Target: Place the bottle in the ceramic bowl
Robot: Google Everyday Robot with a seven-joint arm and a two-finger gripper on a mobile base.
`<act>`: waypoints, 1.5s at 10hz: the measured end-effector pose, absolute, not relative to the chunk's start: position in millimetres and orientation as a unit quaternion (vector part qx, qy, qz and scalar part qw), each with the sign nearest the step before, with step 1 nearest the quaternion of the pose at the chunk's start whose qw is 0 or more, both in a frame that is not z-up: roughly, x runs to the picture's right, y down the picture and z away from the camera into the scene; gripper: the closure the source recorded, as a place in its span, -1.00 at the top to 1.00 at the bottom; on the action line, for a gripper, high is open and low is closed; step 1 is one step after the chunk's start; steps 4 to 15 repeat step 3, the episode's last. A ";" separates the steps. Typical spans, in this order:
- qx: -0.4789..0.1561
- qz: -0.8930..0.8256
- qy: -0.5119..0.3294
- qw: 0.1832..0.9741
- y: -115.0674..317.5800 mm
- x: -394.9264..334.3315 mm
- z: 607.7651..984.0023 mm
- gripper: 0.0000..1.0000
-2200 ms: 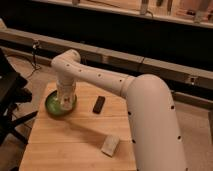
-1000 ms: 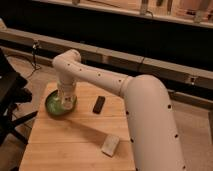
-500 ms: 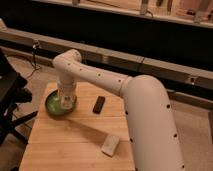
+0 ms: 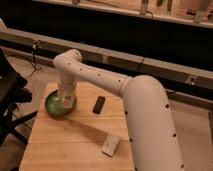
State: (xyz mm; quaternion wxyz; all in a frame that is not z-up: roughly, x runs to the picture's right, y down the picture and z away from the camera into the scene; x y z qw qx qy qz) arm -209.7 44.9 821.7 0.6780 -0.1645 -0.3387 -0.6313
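One arm, one gripper point(image 4: 66, 100), reaching from the big white body on the right, across the wooden table point(image 4: 75, 145) to its far left corner. Gripper hangs wrist-down directly over the ceramic bowl point(image 4: 54, 106), its lower end inside the bowl's rim or just above it.

Bottle point(image 4: 68, 96): a pale, whitish upright shape sits at the gripper's tip over the bowl, and that is probably it, but bottle and gripper blur together here and I cannot separate them. Whether the pincer is clamped on it, or already slack around it, cannot be told from this view. Position either way: over the right half of the bowl, at or near its floor.

Handling judgement: small clear plastic bottle, so light, thin-walled, a little springy under squeeze, smooth and apt to slip. Tall and narrow, so it tips easily, and on a curved glossy bowl floor it likely will not stand; expect it to lean on the wall or roll. Best hold is across the body at mid-height or a little higher, moderate squeeze. Bowl is glazed ceramic: hard, heavy enough to stay put, chips if knocked, so release low.

Count:
- bottle: one (probable)
- green bowl: one
- small dark flat object point(image 4: 99, 104), right of the bowl, middle of table: one
- pale flat block point(image 4: 110, 145), near edge of table, right of centre: one
- dark chair point(image 4: 10, 95) at left edge: one
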 end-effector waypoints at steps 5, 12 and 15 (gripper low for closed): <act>-0.165 -0.630 -0.341 0.678 43.9 -209.8 824.0 0.32; -0.165 -0.630 -0.341 0.678 43.9 -209.8 824.0 0.32; -0.165 -0.630 -0.341 0.678 43.9 -209.8 824.0 0.32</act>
